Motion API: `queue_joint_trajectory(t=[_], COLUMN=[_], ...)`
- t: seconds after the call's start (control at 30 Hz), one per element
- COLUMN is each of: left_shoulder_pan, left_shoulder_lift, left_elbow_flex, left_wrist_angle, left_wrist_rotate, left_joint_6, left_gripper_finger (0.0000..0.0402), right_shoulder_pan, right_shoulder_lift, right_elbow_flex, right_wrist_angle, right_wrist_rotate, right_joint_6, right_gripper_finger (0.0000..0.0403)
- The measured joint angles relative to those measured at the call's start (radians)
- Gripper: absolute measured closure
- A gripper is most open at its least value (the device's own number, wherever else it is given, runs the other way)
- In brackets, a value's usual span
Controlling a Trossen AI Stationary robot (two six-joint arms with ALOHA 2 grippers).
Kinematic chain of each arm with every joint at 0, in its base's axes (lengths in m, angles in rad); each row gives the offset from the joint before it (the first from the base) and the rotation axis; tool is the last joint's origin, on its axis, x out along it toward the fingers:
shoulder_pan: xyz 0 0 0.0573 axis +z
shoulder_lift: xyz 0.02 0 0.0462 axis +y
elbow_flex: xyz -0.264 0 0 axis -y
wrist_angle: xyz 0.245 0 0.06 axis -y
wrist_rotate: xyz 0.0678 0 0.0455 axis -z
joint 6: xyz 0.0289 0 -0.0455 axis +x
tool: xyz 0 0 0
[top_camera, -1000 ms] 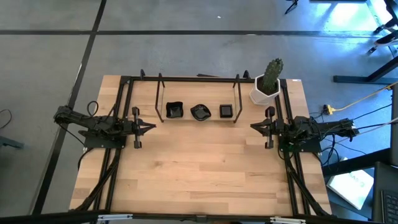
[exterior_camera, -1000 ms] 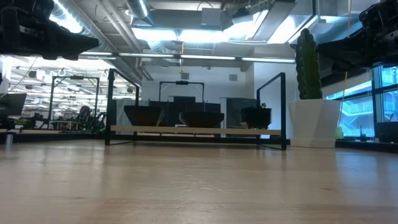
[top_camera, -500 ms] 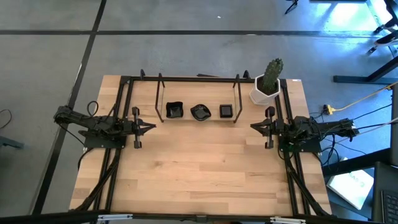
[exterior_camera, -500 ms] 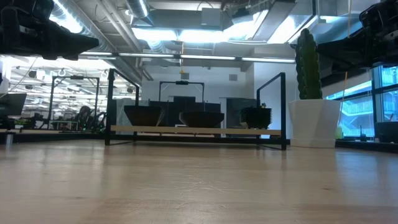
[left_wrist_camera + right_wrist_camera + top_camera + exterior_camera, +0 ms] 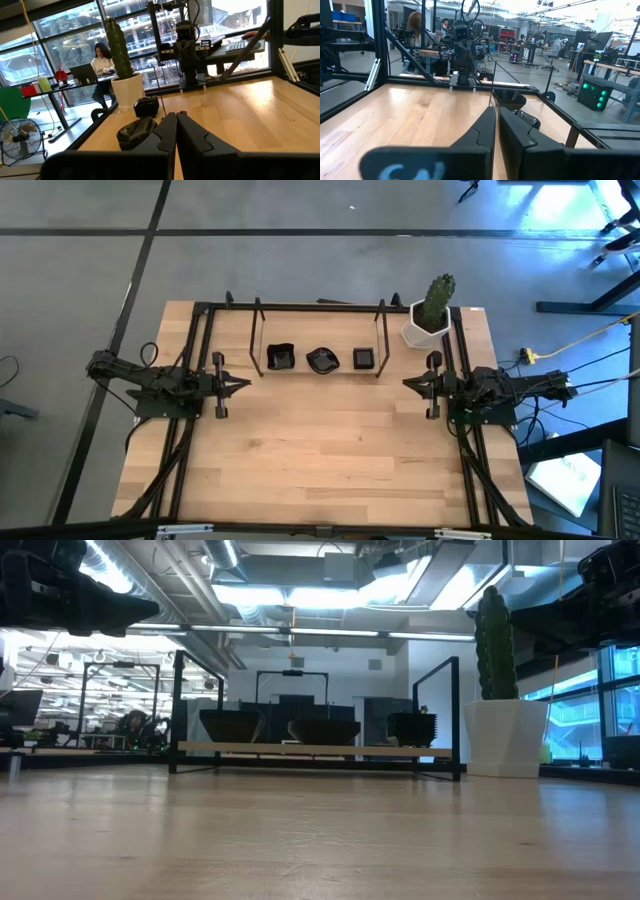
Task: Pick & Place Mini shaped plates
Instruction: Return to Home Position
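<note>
**A:** How do the pincers stand?

**B:** The left gripper (image 5: 176, 116) has its two dark fingers pressed together on nothing. The right gripper (image 5: 497, 110) is closed and empty too. Each lies level over a side edge of the wooden table (image 5: 330, 470). Their tips aim at each other across the bare middle, well apart.

**A:** Where are the plates from there?

**B:** A black wire shelf (image 5: 258, 330) stands between the two pincers, ahead of both sets of tips and off toward the far edge. It holds three stacks of mini shaped plates (image 5: 323, 730). The wavy-edged stack (image 5: 281, 358) is nearest the left gripper, the leaf-shaped stack (image 5: 322, 361) is in the middle, and the square stack (image 5: 363, 359) is nearest the right gripper. Near the right gripper, at the shelf's end, is a white pot with a cactus (image 5: 425, 332) (no part of the job).

**A:** How far along is it?

**B:** Placing looks finished. No loose plate shows on the wood and neither pincer carries one. Only parking seems left, and both arms look at or near rest.

**A:** Which way do the plates point?

**B:** The stacks sit upright, hollows up. The row's long axis runs along the shelf, parallel to the line from pincer to pincer. The leaf-shaped stack seems broader along that line, but where its tip points cannot be told.
</note>
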Motion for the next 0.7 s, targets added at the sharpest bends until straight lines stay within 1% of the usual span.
queue_joint_trajectory(t=[0.7], left_shoulder_pan=[0.0], left_shoulder_lift=[0.0], left_elbow_flex=[0.0], left_wrist_angle=[0.0], left_wrist_rotate=[0.0], left_joint_6=[0.0], left_gripper_finger=[0.0394], right_shoulder_pan=[0.0], right_shoulder_lift=[0.0], right_elbow_flex=[0.0], right_wrist_angle=[0.0], right_wrist_rotate=[0.0], right_joint_6=[0.0], right_gripper_finger=[0.0379])
